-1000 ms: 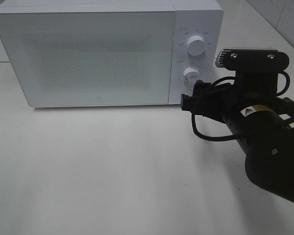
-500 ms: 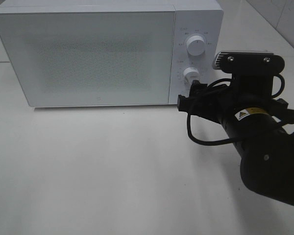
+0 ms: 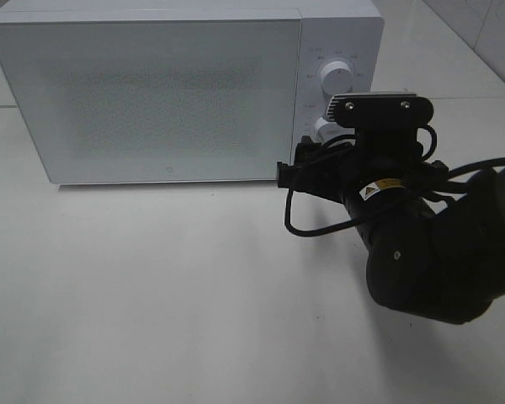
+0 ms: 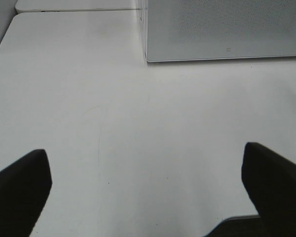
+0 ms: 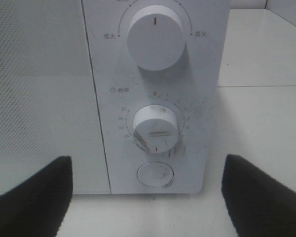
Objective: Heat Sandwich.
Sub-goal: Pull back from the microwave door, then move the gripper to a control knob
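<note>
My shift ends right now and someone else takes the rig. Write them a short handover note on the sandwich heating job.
Left claw: open, empty, over the table.
Right claw: open, empty, facing the microwave controls, lined up with the lower knob and the round button.
Sandwich: not in view. The door is shut and nothing shows through it.
Done: door closed; loading cannot be confirmed.
Left: probably set the lower knob to start heating, then retrieve the sandwich.
</note>
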`<state>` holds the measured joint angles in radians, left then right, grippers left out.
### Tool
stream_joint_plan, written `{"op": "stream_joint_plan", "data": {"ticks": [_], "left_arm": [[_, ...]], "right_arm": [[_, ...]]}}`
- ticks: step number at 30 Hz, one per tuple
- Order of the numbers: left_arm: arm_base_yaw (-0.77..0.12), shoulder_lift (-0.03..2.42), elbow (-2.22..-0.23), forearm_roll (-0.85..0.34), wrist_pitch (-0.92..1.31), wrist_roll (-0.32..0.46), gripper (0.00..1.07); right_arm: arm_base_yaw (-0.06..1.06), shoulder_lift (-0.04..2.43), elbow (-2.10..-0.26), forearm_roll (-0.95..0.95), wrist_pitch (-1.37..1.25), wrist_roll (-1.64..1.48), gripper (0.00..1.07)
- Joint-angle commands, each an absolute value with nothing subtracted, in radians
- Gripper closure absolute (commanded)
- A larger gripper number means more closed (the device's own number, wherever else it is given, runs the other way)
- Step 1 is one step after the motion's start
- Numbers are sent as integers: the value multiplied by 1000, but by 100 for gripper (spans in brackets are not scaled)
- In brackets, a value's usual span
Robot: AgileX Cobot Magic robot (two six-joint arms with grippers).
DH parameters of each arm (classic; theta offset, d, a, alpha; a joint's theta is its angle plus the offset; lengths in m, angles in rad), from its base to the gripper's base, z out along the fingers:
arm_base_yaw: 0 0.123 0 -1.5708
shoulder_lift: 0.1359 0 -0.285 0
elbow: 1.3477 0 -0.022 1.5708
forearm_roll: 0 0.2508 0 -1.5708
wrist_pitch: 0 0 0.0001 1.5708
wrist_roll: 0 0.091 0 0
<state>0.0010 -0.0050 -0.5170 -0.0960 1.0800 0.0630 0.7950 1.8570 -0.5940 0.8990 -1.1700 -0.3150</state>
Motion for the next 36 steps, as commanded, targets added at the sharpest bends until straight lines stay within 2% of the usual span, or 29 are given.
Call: {"op": "stream_joint_plan", "data": {"ticks": [1,11,13,36], "left_arm": [[3,-28,-517,-105,1075,61,9],[3,-28,-517,-105,1075,61,9],[3,-28,-517,-105,1075,61,9],[3,-28,-517,-105,1075,61,9]], "right_arm": [[771,1872,-620,874,-1179,-314,32],[699,1935,-710,805,-1153,-314,32],[681,1954,-730,789,-1132,-314,29],[622,2078,-845,747,-1095,-279,31]]}}
